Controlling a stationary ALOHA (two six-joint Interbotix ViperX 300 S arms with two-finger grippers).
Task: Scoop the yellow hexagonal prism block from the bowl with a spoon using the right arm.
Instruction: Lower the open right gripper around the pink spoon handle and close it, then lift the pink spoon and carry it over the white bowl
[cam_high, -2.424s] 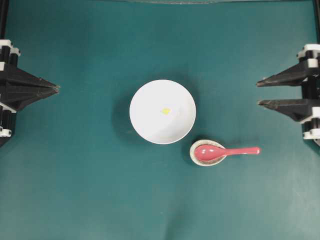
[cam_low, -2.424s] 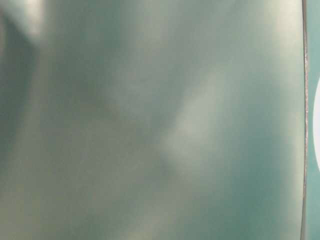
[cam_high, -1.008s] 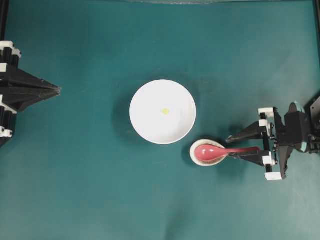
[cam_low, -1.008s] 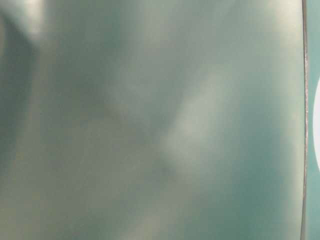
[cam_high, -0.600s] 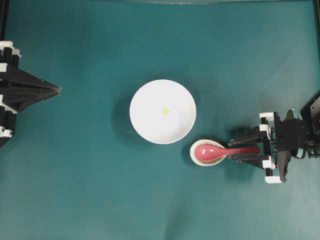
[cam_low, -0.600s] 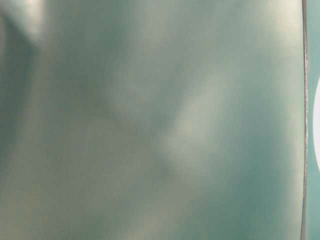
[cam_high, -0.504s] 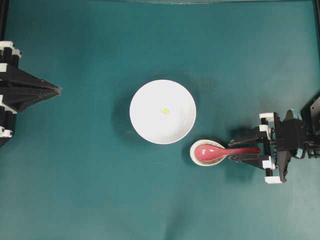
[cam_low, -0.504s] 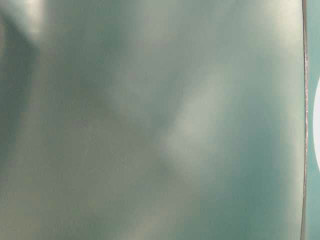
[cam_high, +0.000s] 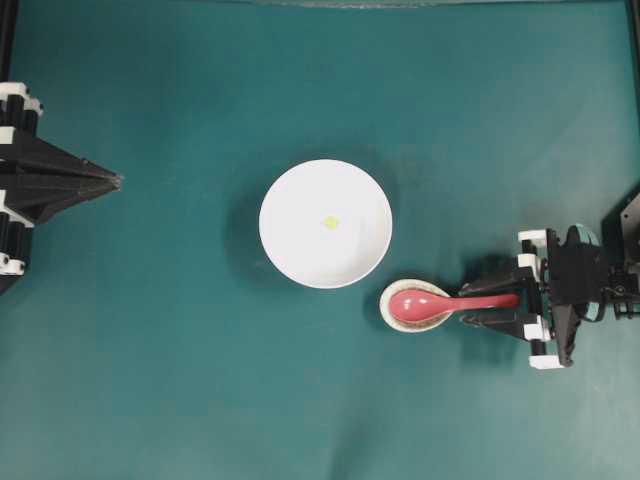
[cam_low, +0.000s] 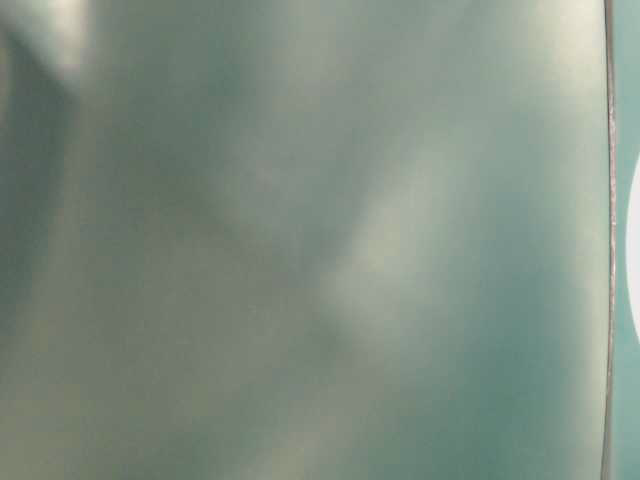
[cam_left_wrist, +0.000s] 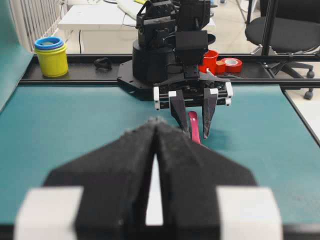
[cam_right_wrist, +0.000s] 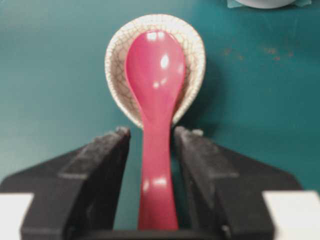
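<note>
Left gripper (cam_high: 112, 181), black and pointed with fingers pressed together, idles at the bench's left edge. Mid-bench, the large round white bowl (cam_high: 325, 223) holds the tiny yellow hexagonal prism block (cam_high: 329, 222). Just beside its lower right rim, the glossy pink-red spoon (cam_right_wrist: 154, 100) rests its scoop in a speckled cream spoon rest (cam_right_wrist: 190, 44). Right gripper (cam_right_wrist: 151, 137) straddles the handle, fingers spread, ready to clamp; earlier it sat higher and wider of the handle.
</note>
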